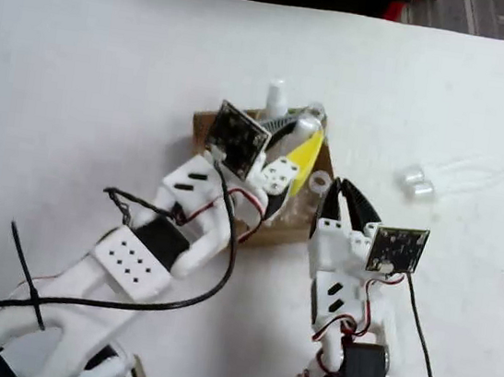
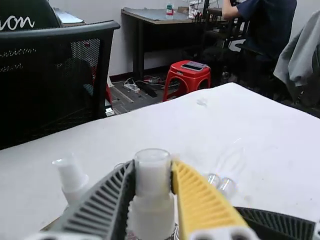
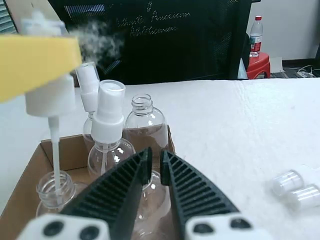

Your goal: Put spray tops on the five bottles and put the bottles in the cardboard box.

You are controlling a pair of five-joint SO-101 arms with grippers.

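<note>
Over the middle of the white table [image 1: 110, 68], the left gripper [image 2: 153, 165] is clamping its grey and yellow fingers on a white plastic spray top [image 3: 47, 97] above the brown cardboard box [image 1: 202, 126]. The right wrist view is showing what the high view is hiding: the top's thin tube [image 3: 55, 145] is dipping into an open clear plastic bottle [image 3: 54, 189]. Two capped bottles [image 3: 107, 150] and another uncapped bottle [image 3: 144, 122] are standing in the box behind it. The right gripper [image 3: 155, 152] is hanging beside the box, its black fingers almost closed on nothing. Two loose white spray tops [image 1: 417, 182] are lying toward the table's right edge.
</note>
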